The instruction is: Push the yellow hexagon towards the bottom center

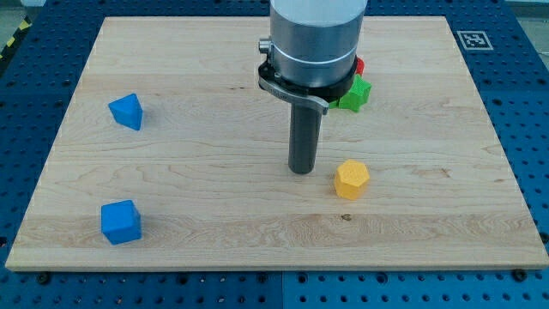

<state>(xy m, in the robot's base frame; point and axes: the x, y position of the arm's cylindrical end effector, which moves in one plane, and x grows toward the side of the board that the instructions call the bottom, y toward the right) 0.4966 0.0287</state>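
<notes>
The yellow hexagon (352, 179) lies on the wooden board, right of centre and toward the view's bottom. My tip (301, 171) rests on the board just to the hexagon's left and slightly above it, with a small gap between them. The rod hangs from the grey arm body at the view's top centre.
A green block (354, 93) and a red block (360, 65) sit partly hidden behind the arm at the top centre-right. A blue block (127, 112) lies at the left, and a blue cube (120, 222) at the bottom left. The board's bottom edge (274, 270) is near.
</notes>
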